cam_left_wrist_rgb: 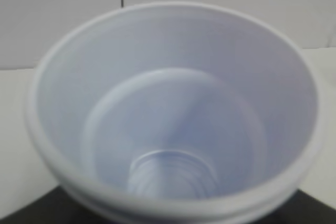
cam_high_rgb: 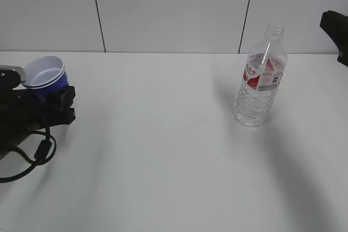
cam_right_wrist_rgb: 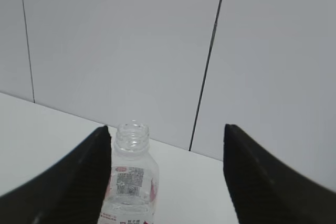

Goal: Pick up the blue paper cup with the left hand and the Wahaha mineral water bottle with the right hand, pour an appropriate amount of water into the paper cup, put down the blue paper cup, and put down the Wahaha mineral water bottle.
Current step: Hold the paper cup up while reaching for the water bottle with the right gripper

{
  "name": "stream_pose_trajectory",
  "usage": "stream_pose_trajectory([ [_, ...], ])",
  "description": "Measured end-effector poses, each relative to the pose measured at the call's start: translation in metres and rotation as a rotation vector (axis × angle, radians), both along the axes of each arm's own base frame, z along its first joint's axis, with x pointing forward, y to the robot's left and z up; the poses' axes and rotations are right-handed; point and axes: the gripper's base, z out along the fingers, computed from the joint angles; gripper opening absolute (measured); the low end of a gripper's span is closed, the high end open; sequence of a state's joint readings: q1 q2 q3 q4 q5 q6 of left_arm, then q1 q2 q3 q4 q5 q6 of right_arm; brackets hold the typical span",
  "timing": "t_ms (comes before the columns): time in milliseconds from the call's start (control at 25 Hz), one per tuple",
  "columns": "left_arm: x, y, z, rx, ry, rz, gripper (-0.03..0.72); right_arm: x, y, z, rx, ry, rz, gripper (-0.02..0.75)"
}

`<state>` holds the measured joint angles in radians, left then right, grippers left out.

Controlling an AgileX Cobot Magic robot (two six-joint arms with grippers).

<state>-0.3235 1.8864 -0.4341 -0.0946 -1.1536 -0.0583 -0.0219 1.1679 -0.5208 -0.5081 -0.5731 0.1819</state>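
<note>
The blue paper cup (cam_high_rgb: 47, 76) is at the far left, upright, white inside and empty. My left gripper (cam_high_rgb: 67, 104) is shut on its lower blue wall, black fingers on either side. In the left wrist view the cup's inside (cam_left_wrist_rgb: 173, 124) fills the frame, with only dark slivers of the gripper at the bottom corners. The Wahaha mineral water bottle (cam_high_rgb: 261, 77) stands upright and uncapped on the table at the right. My right gripper (cam_right_wrist_rgb: 167, 128) is open and apart from the bottle (cam_right_wrist_rgb: 131, 182), which shows beyond it close to the left finger (cam_right_wrist_rgb: 79, 182).
The white table (cam_high_rgb: 163, 150) meets a grey panelled wall (cam_high_rgb: 174, 9) at the back. A loose black cable (cam_high_rgb: 32, 158) loops beside the left arm. Only a black part of the right arm (cam_high_rgb: 336, 30) shows at the exterior view's right edge.
</note>
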Motion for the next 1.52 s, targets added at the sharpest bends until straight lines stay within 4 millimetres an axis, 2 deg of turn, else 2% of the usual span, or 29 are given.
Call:
stream_pose_trajectory([
  [240, -0.041, 0.002, 0.021, 0.03, -0.034, -0.132, 0.425, 0.0, 0.0, 0.0, 0.0, 0.0, 0.0, 0.503],
  [440, -0.061, 0.002, 0.037, 0.037, -0.089, -0.212, 0.424, 0.0, 0.001, 0.001, 0.004, -0.015, 0.007, 0.503],
  [640, -0.071, 0.0, 0.051, 0.05, -0.117, -0.271, 0.424, 0.001, 0.002, 0.006, 0.044, -0.033, 0.027, 0.503],
  [920, -0.083, 0.002, 0.066, 0.03, -0.072, -0.288, 0.424, 0.01, 0.003, 0.029, 0.059, -0.049, 0.031, 0.503],
  [1040, -0.087, 0.002, 0.072, 0.028, -0.074, -0.296, 0.423, 0.011, 0.001, 0.032, 0.061, -0.04, 0.018, 0.503],
  [1280, -0.091, 0.003, 0.071, 0.03, -0.025, -0.306, 0.423, 0.012, 0.0, 0.026, 0.021, 0.02, -0.007, 0.503],
  [1520, -0.087, -0.002, 0.073, 0.065, 0.0, -0.348, 0.422, 0.016, 0.016, 0.014, 0.001, 0.103, 0.037, 0.503],
])
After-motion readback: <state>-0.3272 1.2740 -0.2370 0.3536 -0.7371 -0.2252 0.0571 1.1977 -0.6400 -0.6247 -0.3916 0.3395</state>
